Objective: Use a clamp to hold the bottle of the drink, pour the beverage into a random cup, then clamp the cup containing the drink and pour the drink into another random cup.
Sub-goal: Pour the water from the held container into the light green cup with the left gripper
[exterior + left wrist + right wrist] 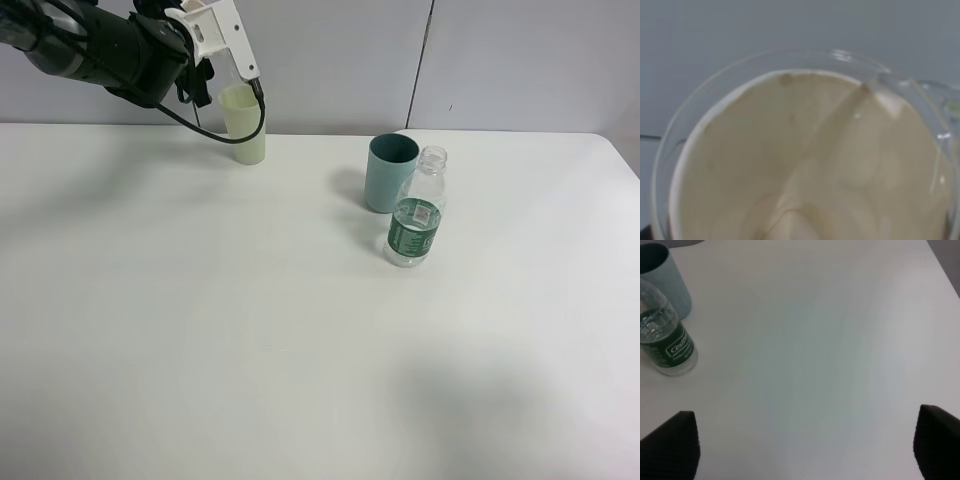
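The right pincer [805,440] hung spread over bare bench [250,350], idle. The uncapped bottle [414,223] stood upright, touching the blue cup [390,172] behind it, already set down. Far left of the bottle, the left pincer [235,75] seemingly gripped a clear cup of beige drink near the pale cup [243,125], likely readying a pour.

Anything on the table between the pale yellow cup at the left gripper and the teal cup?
Nothing visible. Bare table lies between the pale yellow cup at the left gripper and the teal cup. The water bottle stands at the teal cup's front right, off that path.
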